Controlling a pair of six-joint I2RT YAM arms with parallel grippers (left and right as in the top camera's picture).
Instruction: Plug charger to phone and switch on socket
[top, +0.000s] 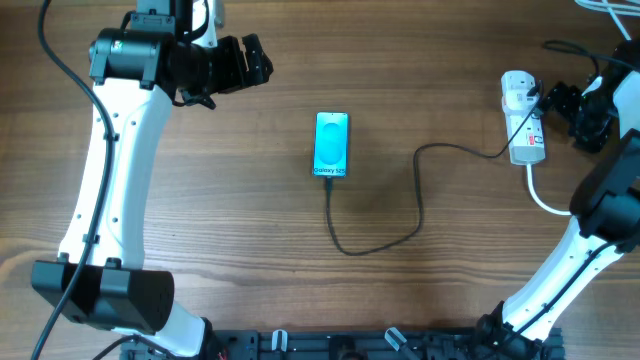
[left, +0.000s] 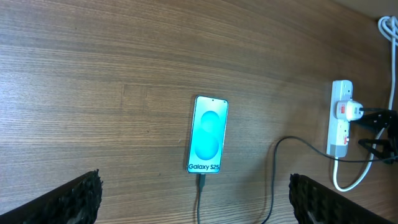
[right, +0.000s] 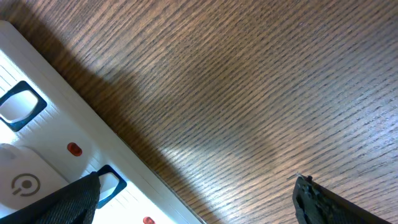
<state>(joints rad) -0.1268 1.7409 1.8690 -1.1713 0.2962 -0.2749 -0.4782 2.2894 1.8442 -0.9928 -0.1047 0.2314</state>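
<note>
Just beside right pincer (top: 552, 102) lies the socket (top: 524, 140).

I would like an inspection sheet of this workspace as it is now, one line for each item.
Surface: wooden table, no spill seen.
Job's things: phone lies flat at centre, screen lit; charger runs from its lower end to the socket at the right; switch state unclear.
Clutter: nothing seen.
Grippers: left gripper open, empty, left of the phone; right gripper open, empty, beside the socket.
Cables: thick white cord leaves the socket; black robot cable at the left.
Surroundings: dark rail at the near table edge.
</note>
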